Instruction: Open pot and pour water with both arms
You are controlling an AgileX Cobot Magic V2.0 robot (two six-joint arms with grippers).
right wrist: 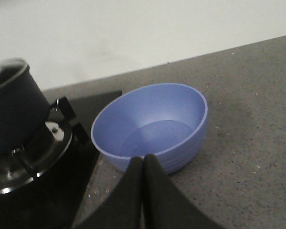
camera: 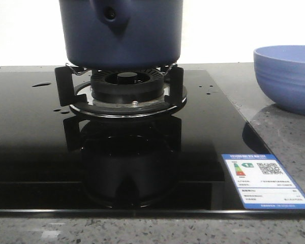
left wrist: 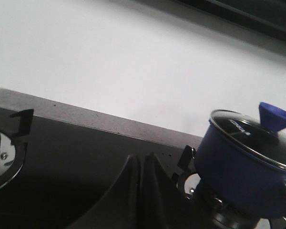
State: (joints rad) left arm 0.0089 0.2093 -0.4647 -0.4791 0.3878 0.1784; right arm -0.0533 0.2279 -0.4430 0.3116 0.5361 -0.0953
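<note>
Light blue ribbed bowl on grey speckled counter, beside black glass hob with burner.

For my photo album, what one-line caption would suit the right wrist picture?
Closed right gripper poised over an empty light-blue bowl beside the lidded pot on its burner.

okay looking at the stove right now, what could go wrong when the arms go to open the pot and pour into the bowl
1. The pot sits raised on the burner's pot supports with its glass lid on; a sideways nudge while lifting the lid might shift it on the prongs.
2. Water drops lie on the glossy black cooktop, so anything set down there could slide.
3. The bowl stands loose on the counter beside the cooktop; an off-centre pour could miss it.
</note>
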